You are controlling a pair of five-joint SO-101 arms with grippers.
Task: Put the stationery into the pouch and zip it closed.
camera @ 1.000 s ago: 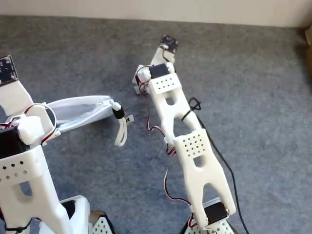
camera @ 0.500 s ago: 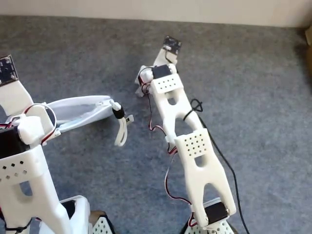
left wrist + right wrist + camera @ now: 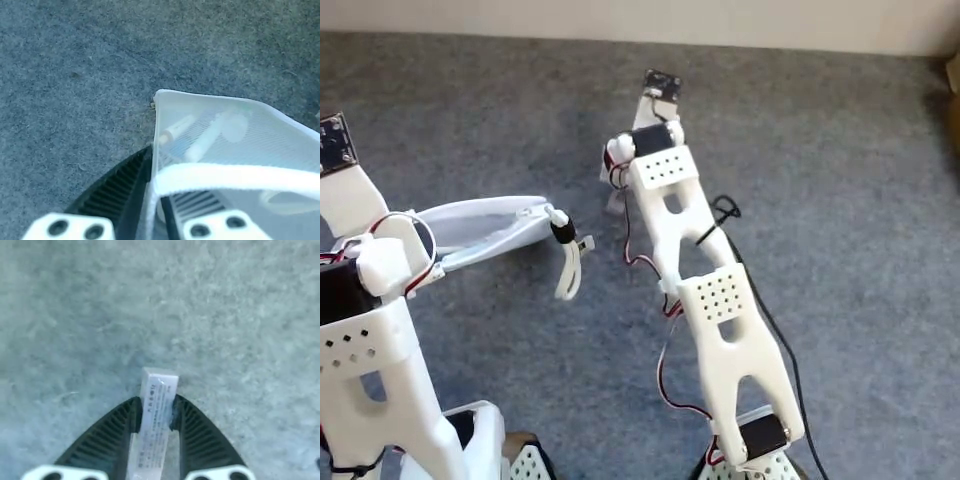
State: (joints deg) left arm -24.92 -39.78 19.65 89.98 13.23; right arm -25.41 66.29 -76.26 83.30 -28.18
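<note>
Grey carpet (image 3: 840,200) under both arms, pale wall (image 3: 620,15) along the far edge. My right gripper (image 3: 156,407) is clamped on a white labelled stick (image 3: 159,385). My left gripper (image 3: 156,172) pinches the mesh pouch (image 3: 235,135) by its edge, with white stationery (image 3: 200,142) showing inside.

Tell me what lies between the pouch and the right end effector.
A white cable bundle on grey carpet in the high view, between pouch and right end effector, which grips a stationery piece.

Pouch left, stationery piece right
The pouch (image 3: 485,232), pens (image 3: 205,142) inside, has one end in the left pincer (image 3: 156,185); to its right, over the surface (image 3: 840,150), the right pincer (image 3: 156,407) holds a stationery piece (image 3: 159,385).
</note>
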